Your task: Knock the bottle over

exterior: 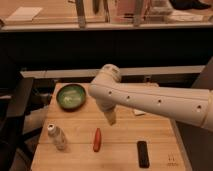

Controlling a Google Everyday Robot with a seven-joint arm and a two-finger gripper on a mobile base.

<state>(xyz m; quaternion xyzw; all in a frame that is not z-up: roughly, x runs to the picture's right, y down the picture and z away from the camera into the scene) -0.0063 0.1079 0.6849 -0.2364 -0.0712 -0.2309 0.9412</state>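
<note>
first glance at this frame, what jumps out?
The big white arm stretching in from the right dominates, with its gripper hanging over the middle of the wooden table. Next comes the green bowl at back left. The small bottle stands upright at front left, apart from the gripper, with an orange carrot lying to its right.

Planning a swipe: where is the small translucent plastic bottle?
Camera view: the bottle stands on the wooden table's left side, left of the orange carrot; the gripper hangs beyond the carrot.
</note>
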